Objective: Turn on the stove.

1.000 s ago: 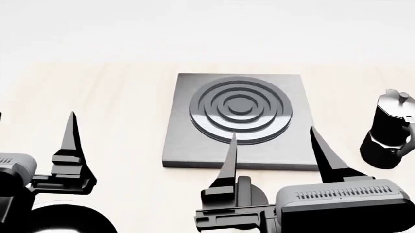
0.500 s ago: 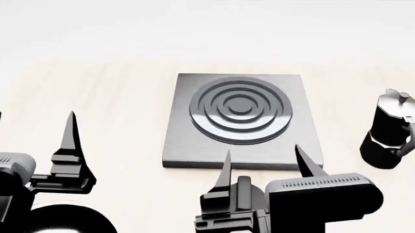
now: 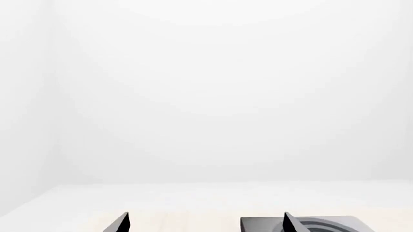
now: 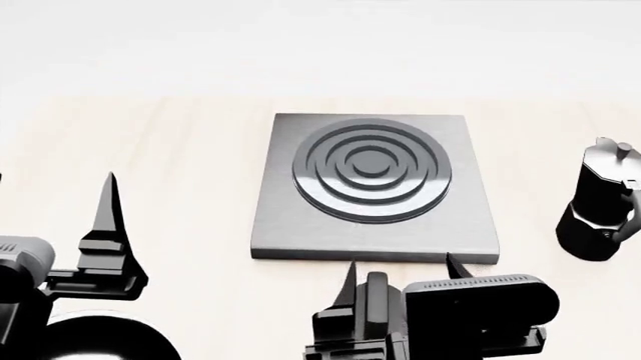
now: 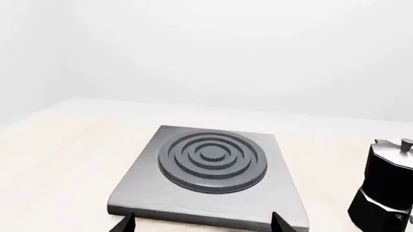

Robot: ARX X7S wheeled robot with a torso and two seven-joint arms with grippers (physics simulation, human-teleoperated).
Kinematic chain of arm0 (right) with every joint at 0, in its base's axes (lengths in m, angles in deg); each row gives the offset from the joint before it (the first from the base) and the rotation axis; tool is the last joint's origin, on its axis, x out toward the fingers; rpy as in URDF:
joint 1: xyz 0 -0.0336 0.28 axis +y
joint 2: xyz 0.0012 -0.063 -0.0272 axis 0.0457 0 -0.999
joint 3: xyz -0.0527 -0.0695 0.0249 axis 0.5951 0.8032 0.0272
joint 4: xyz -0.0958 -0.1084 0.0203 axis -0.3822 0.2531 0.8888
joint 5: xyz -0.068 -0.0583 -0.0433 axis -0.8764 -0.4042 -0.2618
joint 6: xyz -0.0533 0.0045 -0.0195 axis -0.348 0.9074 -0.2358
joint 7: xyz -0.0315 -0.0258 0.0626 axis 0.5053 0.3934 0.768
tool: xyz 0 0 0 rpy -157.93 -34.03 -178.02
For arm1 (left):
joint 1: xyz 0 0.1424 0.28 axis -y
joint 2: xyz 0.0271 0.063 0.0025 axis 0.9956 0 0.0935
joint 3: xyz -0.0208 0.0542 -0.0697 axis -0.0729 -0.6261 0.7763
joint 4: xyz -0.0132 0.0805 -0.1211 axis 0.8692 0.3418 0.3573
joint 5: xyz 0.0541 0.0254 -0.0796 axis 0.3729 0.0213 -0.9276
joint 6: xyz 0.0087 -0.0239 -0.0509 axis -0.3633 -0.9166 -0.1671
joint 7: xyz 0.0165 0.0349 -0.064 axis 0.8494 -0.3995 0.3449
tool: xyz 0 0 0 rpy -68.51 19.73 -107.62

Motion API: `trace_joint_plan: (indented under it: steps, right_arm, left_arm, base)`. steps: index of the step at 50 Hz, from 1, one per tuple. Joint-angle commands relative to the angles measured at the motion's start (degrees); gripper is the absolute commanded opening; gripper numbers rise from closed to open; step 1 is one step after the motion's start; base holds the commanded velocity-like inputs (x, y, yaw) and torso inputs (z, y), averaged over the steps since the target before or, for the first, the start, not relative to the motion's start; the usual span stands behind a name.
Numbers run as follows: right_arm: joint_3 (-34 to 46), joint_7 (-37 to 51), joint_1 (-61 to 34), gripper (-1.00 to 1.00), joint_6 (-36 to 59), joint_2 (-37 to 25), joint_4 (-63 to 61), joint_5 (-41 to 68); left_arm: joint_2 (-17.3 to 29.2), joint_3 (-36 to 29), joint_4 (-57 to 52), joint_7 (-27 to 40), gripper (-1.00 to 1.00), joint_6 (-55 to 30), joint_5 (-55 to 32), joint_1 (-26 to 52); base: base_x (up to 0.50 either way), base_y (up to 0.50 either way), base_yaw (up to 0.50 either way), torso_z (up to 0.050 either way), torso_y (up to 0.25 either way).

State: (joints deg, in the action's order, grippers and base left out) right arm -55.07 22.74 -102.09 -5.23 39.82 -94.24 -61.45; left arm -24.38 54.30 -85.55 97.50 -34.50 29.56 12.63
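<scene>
The flat grey metallic stove (image 4: 373, 187) lay centre-table; the right gripper (image 4: 401, 271) hovered at its near edge, jaws wide, empty. The knob stayed hidden, so approach low along the front face

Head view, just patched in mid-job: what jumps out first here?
The grey stove dominates the middle of the pale table, its ringed burner bare. Off to the right stands a black moka pot, apart from the slab. Nearest the camera, the right gripper sits open just short of the stove's near edge, and the left gripper hangs open farther left.
</scene>
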Motion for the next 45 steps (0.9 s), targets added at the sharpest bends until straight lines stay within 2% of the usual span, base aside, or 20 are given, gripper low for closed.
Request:
trace_joint_plan:
  steps: [1, 18, 45]
  right_arm:
    - [-0.4, 0.7, 0.1, 1.0, 1.1, 0.5, 2.2, 0.8]
    - [-1.8, 1.0, -0.6, 1.0, 3.0, 2.1, 5.7, 3.6]
    - [1.3, 0.7, -3.1, 1.0, 2.2, 2.5, 13.9, 2.9]
  left_arm:
    - [0.2, -0.2, 0.2, 0.2, 1.0, 0.3, -0.1, 0.0]
    - [0.5, -0.5, 0.3, 0.8, 1.0, 0.3, -0.4, 0.3]
    - [0.9, -0.9, 0.5, 1.2, 1.0, 0.7, -1.0, 0.3]
  base:
    - [0.0, 0.0, 0.0, 0.0, 0.0]
    - [0.0, 0.0, 0.0, 0.0, 0.0]
    - [0.0, 0.0, 0.0, 0.0, 0.0]
